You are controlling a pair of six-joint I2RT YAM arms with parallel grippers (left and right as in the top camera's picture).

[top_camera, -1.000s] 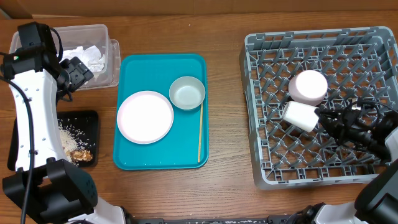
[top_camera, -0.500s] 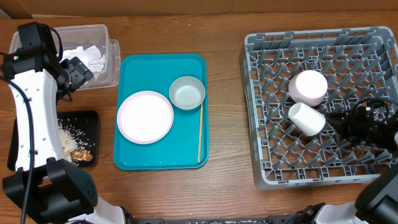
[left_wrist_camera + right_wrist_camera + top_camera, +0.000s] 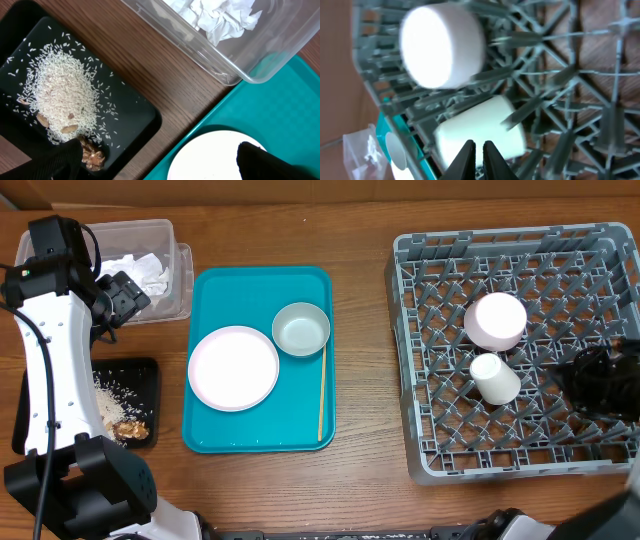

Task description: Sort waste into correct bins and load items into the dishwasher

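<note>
Right tool [image 3: 478, 152], its tips close together and gripping nothing, hung just beside the small white cup [image 3: 495, 378], which leaned base-up among the tines near the middle of the grey dishwasher rack [image 3: 420, 360]. The cup looked light, rigid and smooth-walled, the sort that could slide from a loose pinch or chip on a hard knock. The safest hold seemed to be across its side wall near the rim. A larger cup [image 3: 497, 320] stood upturned just beside it. Across the wooden tabletop [image 3: 365, 380], a white plate [image 3: 233, 367], a pale bowl [image 3: 301, 329] and a single chopstick [image 3: 322, 393] lay on the teal tray [image 3: 255, 435], not yet loaded. Farther left, the left tool [image 3: 160, 150], fingers spread wide and empty, hovered between a clear bin [image 3: 250, 75] of crumpled paper [image 3: 215, 17] and a black tray [image 3: 135, 125] holding rice [image 3: 62, 95].
</note>
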